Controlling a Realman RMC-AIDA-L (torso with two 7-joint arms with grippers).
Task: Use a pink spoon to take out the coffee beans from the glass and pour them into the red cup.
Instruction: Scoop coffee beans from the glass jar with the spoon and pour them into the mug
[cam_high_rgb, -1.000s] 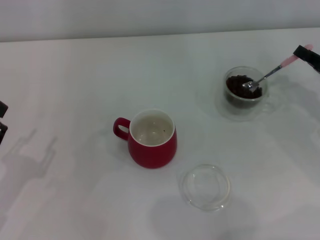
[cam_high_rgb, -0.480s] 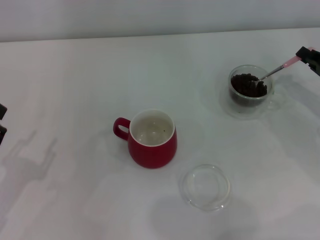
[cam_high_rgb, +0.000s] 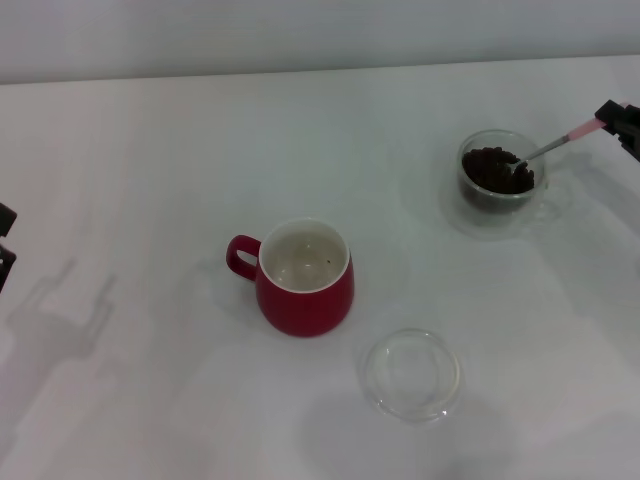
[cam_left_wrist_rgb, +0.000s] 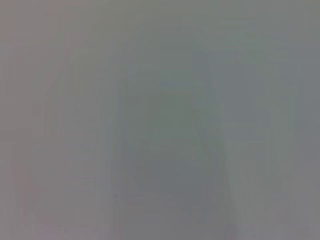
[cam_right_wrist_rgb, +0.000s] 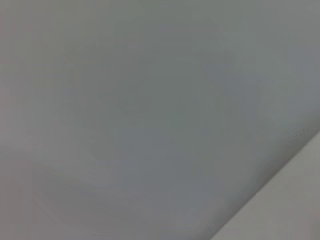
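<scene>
Gripping the spoon handle: right hand | spoon bowl in the beans inside the glass | left hand parked at the tabletop edge, grip state unclear | cup well apart.

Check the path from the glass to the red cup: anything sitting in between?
Nothing: in the head view, only bare table lies between the glass and the red cup. The clear dish sits nearer the robot, off that line.

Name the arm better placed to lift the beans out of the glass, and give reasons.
Right. The right gripper already holds the spoon, whose bowl sits in the beans inside the glass. The left gripper is at the left table edge, well away.
</scene>
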